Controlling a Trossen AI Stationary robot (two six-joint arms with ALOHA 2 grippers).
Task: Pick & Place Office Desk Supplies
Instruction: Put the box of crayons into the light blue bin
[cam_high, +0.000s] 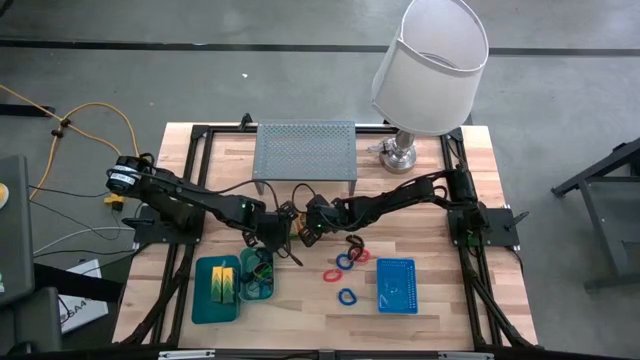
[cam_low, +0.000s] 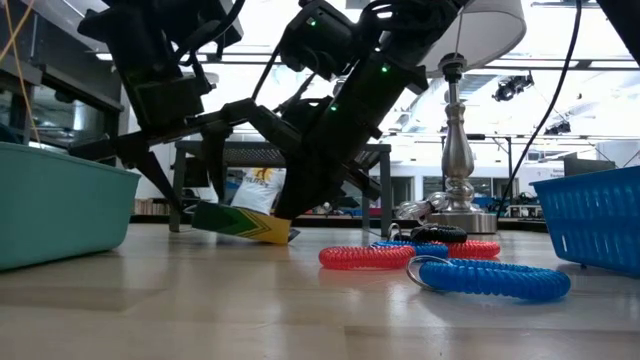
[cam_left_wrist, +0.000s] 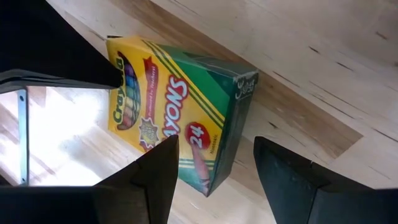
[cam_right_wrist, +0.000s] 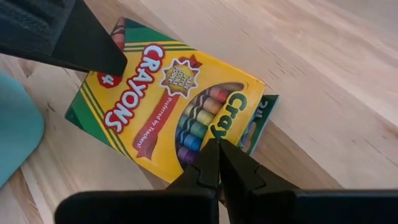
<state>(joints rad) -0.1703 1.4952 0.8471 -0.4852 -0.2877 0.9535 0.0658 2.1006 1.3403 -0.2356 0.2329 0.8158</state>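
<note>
Two yellow-green blocks (cam_high: 223, 282) already sit in a teal tray (cam_high: 203, 302), so sorting has begun, I judge. The crayon box (cam_left_wrist: 180, 134) is still out on the tabletop (cam_high: 440, 300), tipped up on one edge between both arms. The left gripper (cam_left_wrist: 214, 168) has its fingers apart around the box; the right gripper (cam_right_wrist: 217, 163), fingers pressed together, touches its face. Band loops (cam_high: 343, 268) lie loose beyond, beside the blue mesh basket (cam_high: 397, 285)

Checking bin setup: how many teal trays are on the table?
2. Both sit side by side at the table's front left. The larger teal tray holds the yellow-green blocks; the smaller teal tray is just to its right. None seems hidden.
</note>
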